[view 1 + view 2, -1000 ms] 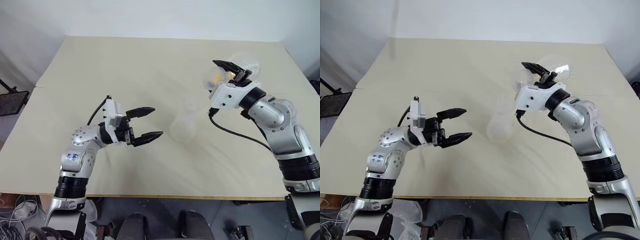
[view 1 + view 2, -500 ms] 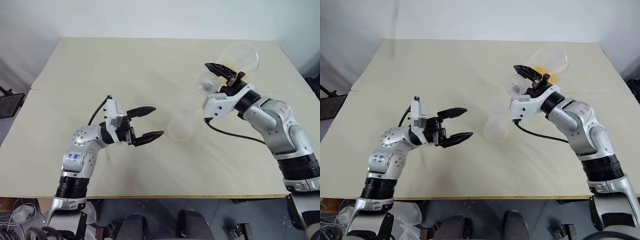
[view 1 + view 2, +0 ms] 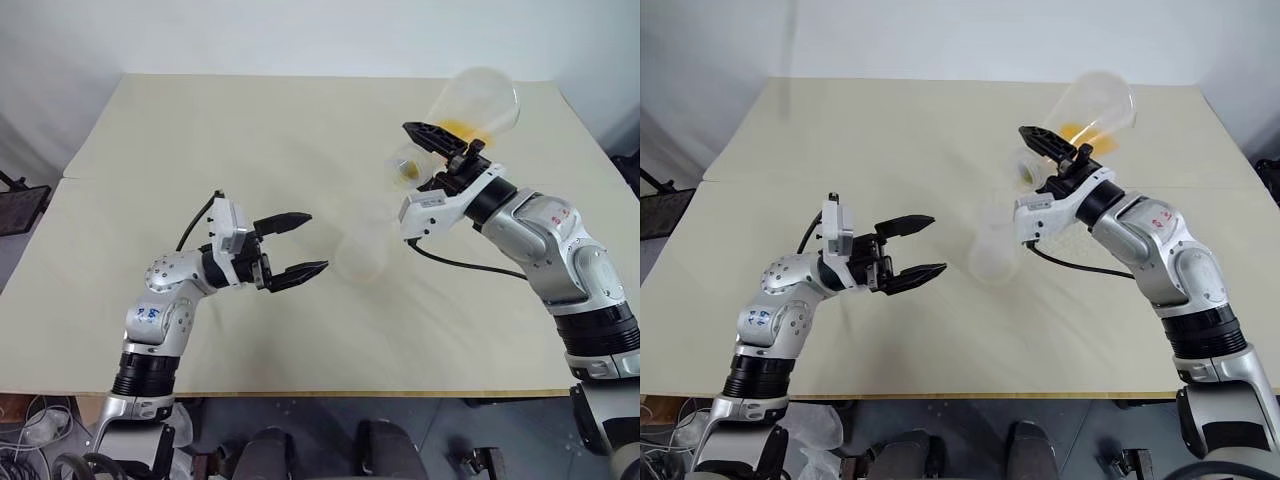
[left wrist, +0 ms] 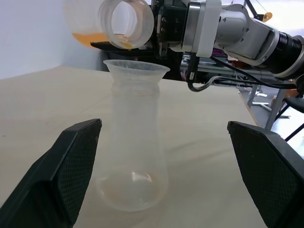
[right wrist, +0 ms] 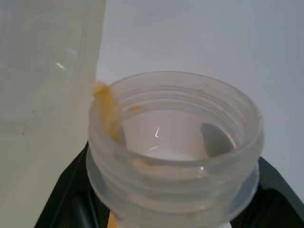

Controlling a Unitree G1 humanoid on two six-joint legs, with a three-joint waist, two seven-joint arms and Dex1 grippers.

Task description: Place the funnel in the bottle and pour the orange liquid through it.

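The small clear bottle (image 4: 135,152) stands upright on the table with the see-through funnel (image 4: 136,68) seated in its neck. My right gripper (image 3: 428,150) is shut on the neck of a large clear conical flask (image 3: 482,98), tipped with its mouth (image 4: 126,21) just above and behind the funnel rim. The orange liquid (image 3: 462,127) pools on the flask's lower side, and a thin streak of it (image 5: 107,107) reaches the lip of the mouth. My left gripper (image 3: 313,242) is open, level with the bottle and a little to its left, touching nothing.
The beige table (image 3: 250,130) spreads wide around the bottle. Its front edge (image 3: 330,392) runs close below my arms. A black cable (image 3: 470,265) hangs from my right wrist over the table to the right of the bottle.
My right wrist has rolled, tipping the flask further so its base rose and its mouth dropped towards the funnel. The orange liquid ran towards the neck. The left gripper stayed put.
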